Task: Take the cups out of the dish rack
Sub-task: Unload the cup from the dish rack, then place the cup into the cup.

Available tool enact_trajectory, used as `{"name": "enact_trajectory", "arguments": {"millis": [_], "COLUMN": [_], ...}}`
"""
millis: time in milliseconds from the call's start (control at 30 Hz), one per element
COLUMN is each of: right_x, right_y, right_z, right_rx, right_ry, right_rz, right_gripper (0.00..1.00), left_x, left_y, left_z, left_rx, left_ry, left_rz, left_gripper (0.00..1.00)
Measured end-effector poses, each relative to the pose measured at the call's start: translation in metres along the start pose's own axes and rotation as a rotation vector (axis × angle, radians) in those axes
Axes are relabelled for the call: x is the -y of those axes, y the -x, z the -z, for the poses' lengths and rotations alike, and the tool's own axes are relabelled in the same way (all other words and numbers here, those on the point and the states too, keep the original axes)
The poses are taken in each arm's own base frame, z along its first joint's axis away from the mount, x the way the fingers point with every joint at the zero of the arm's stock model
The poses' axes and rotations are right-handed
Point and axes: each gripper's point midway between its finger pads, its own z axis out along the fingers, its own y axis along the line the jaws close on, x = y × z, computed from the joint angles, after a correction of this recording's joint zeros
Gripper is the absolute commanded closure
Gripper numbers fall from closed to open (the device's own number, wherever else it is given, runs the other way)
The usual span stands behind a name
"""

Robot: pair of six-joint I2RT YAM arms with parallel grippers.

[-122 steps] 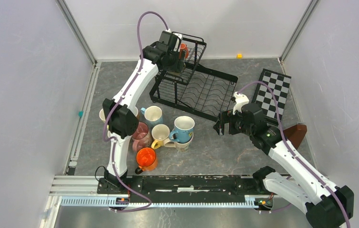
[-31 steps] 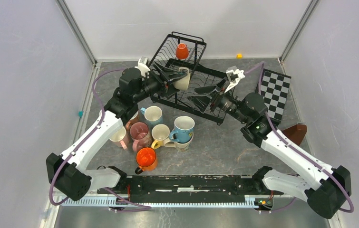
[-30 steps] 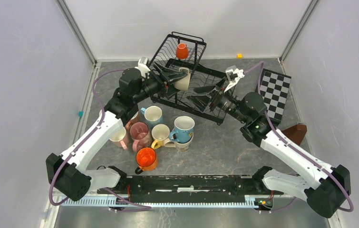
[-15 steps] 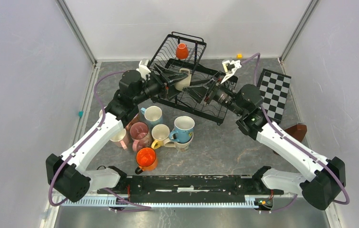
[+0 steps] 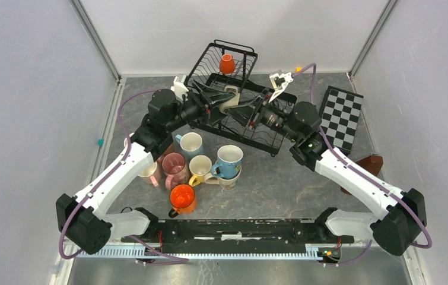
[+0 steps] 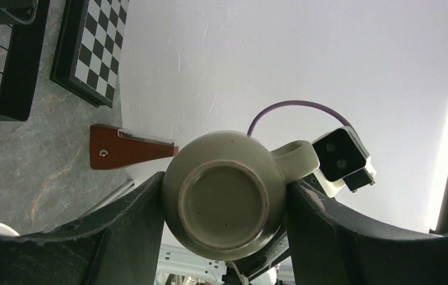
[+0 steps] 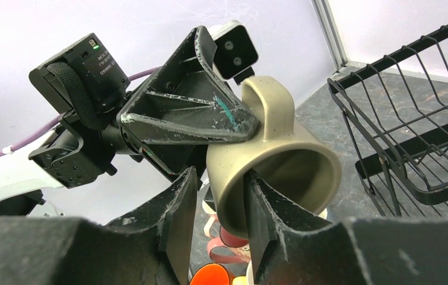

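the left gripper (image 5: 224, 101) has its two black fingers clamped on either side of a beige glazed ceramic mug (image 6: 224, 205), holding it on its side in the air above the black wire dish rack (image 5: 269, 123) at the back middle of the tabletop (image 5: 280, 178). the right gripper (image 7: 218, 187), half open, straddles the mug's rim, one finger inside and one outside; i can't tell if it pinches. a small orange cup (image 5: 226, 63) sits in the rack's upper basket.
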Motion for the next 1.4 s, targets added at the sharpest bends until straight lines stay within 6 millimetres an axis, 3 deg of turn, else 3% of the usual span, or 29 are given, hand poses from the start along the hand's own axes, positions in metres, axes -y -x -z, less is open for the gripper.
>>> {"name": "enact_trajectory", "arguments": {"millis": [67, 200, 267, 300, 367, 533, 900, 1133, 1300, 1400], "right_x": [-0.001, -0.001, -0.001, -0.002, -0.003, -0.006, 0.011, 0.022, 0.022, 0.019], "right_y": [-0.001, -0.005, -0.008, -0.008, -0.006, -0.004, -0.018, -0.026, -0.028, -0.031], "right_z": [-0.002, -0.004, -0.005, -0.006, -0.007, -0.008, 0.001, 0.009, 0.011, 0.007], "right_rx": [-0.002, -0.011, -0.017, -0.015, -0.012, -0.012, -0.087, -0.152, -0.190, -0.222], "right_ry": [0.003, 0.003, 0.004, 0.005, 0.004, 0.000, -0.104, -0.182, -0.201, -0.209], "right_rz": [-0.001, -0.004, -0.018, -0.026, -0.026, -0.016, 0.027, 0.050, 0.067, 0.089], "right_gripper": [0.65, 0.86, 1.00, 1.00, 1.00, 1.00, 1.00, 1.00, 1.00, 1.00], "left_x": [-0.001, -0.005, -0.006, -0.005, -0.003, 0.000, -0.009, -0.008, 0.012, 0.036], "left_y": [-0.002, -0.005, -0.006, -0.006, -0.005, -0.006, -0.013, 0.001, 0.013, 0.021], "left_z": [0.000, 0.002, 0.003, 0.004, 0.006, 0.007, 0.021, 0.052, 0.079, 0.103], "left_rx": [-0.004, -0.013, -0.013, -0.013, -0.010, -0.009, -0.032, 0.020, 0.102, 0.180], "left_ry": [0.000, 0.001, -0.003, -0.008, -0.017, -0.029, 0.028, 0.099, 0.144, 0.153], "left_rz": [0.001, 0.004, 0.009, 0.013, 0.014, 0.008, -0.121, -0.289, -0.432, -0.533], "left_gripper": [0.78, 0.77, 0.71, 0.67, 0.52, 0.02, 0.00, 0.00, 0.00, 0.00]}}
